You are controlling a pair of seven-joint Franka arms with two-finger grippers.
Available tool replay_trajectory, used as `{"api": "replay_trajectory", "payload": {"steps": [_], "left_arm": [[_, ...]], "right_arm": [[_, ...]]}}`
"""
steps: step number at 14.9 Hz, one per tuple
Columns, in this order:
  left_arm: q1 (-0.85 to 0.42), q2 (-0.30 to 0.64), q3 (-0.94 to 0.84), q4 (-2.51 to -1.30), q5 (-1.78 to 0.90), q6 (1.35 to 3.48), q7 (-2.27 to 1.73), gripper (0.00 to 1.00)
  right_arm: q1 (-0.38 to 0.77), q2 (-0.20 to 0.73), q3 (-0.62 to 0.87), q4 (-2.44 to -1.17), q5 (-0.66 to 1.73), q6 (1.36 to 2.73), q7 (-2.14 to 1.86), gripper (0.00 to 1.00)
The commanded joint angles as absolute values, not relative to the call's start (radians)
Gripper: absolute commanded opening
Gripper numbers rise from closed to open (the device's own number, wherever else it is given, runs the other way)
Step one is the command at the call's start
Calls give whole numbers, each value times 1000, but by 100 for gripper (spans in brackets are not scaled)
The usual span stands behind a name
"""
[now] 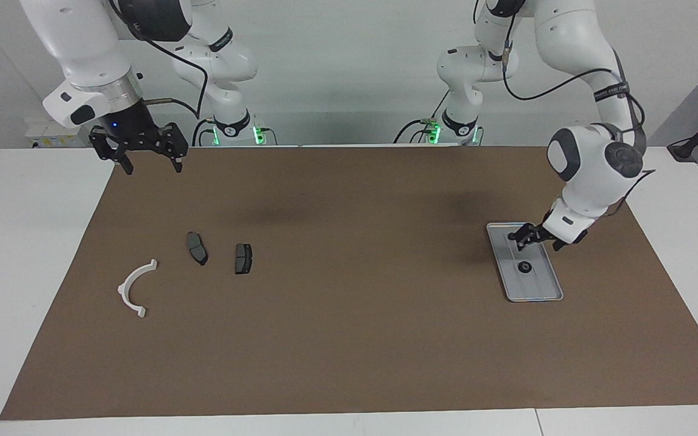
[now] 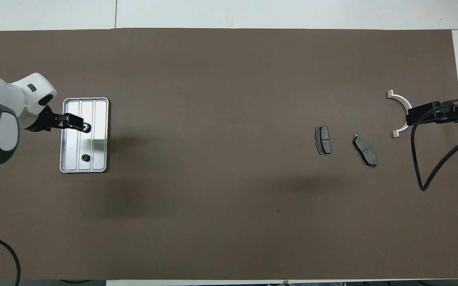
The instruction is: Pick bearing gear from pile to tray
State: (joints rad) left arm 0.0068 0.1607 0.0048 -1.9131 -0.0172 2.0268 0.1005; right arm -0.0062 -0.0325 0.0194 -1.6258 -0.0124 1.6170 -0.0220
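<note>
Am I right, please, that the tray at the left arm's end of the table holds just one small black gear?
Not quite: the tray at the left arm's end holds two small black gears, the nearer gear and the farther gear. The overhead view shows both.

bracket (image 2: 401, 104): I see it partly covered by right gripper (image 2: 411, 118) overhead
tray (image 1: 540, 293) pieces: two small black gears

Glossy white arms with dark grey joint caps, black fingers (image 1: 125, 165), looping black cables, green base lights
</note>
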Motion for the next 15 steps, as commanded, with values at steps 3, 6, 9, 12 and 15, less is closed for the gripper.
{"api": "replay_trajectory", "payload": {"steps": [3, 6, 9, 12, 15], "left_arm": [[11, 18, 2, -1911, -26, 1835, 28, 100], [14, 20, -2, -1881, -14, 1807, -72, 100], [17, 11, 2, -1757, -14, 1668, -51, 100], [11, -18, 2, -1721, -14, 1660, -45, 100], [-1, -20, 2, -1713, -15, 1663, -55, 100]], "right_arm": [[-14, -55, 28, -1654, -15, 1634, -35, 100], [-12, -55, 29, -1655, -12, 1634, -34, 100], [-12, -55, 29, -1655, -12, 1629, -35, 100], [-18, -57, 29, -1655, -12, 1628, -35, 100], [-18, -57, 28, -1655, -12, 1626, -35, 100]]}}
